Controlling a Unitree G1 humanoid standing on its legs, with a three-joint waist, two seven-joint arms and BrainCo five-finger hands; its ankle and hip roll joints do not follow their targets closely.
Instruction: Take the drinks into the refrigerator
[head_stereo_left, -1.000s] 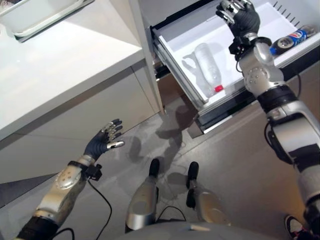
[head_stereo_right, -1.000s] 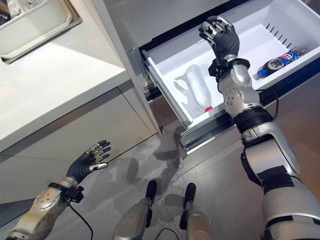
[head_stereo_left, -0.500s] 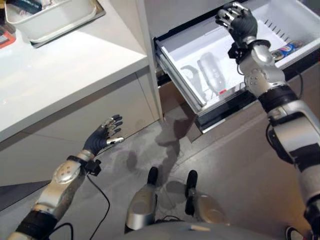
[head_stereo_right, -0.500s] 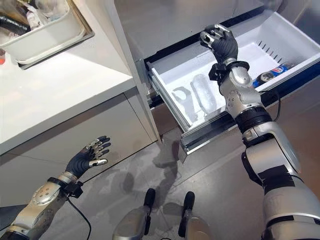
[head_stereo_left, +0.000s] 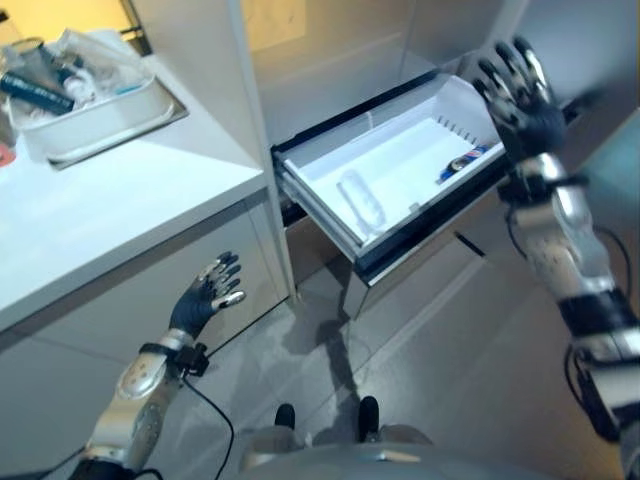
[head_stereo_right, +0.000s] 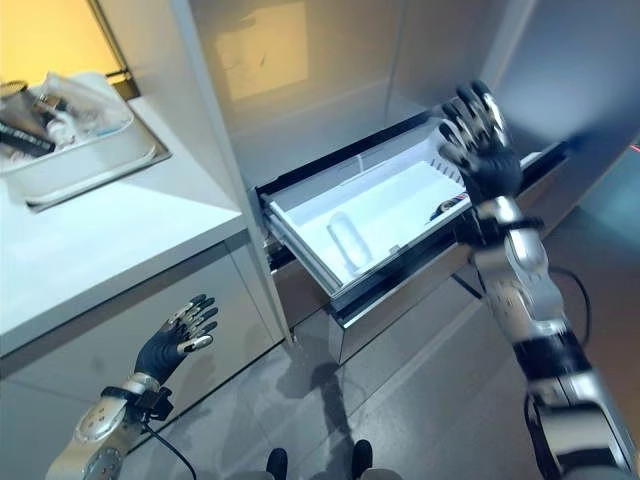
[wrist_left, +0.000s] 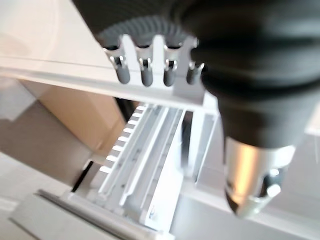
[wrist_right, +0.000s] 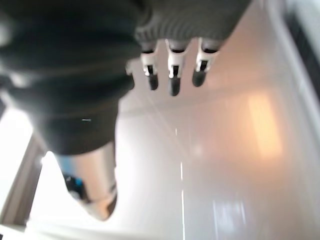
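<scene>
The drawer (head_stereo_left: 400, 175) of the refrigerator stands pulled out at about 1 o'clock in the left eye view: a shallow white plastic tub with smooth walls, a row of short slots along its far wall, and a dark front rail below it. Two drinks lie inside it. A clear bottle (head_stereo_left: 361, 200), ribbed and see-through, lies on its side near the front left of the tub. A dark bottle (head_stereo_left: 462, 162) with a blue band lies on its side at the far right end, well apart from the clear bottle.

The right hand (head_stereo_left: 522, 95) is raised at 2 o'clock, above the right end of the drawer, with its silver, dark-tipped fingers spread and straight; it holds nothing and touches nothing. In the right wrist view the fingers (wrist_right: 172, 70) hang relaxed against a glossy pale panel.

The left hand (head_stereo_left: 205, 290) hangs low at 8 o'clock, in front of the smooth grey cabinet door (head_stereo_left: 130, 300) under the counter (head_stereo_left: 110, 215), fingers loose and empty. The left wrist view shows its fingertips (wrist_left: 150, 70) straight, with white ribbed drawer rails past them.

On the matte white counter at 10 o'clock sits a rectangular pale tray (head_stereo_left: 95, 115) with rounded corners, holding more items: a dark slim bottle and some clear wrapped things that I cannot tell apart. The floor (head_stereo_left: 430, 340) is grey and faintly glossy.
</scene>
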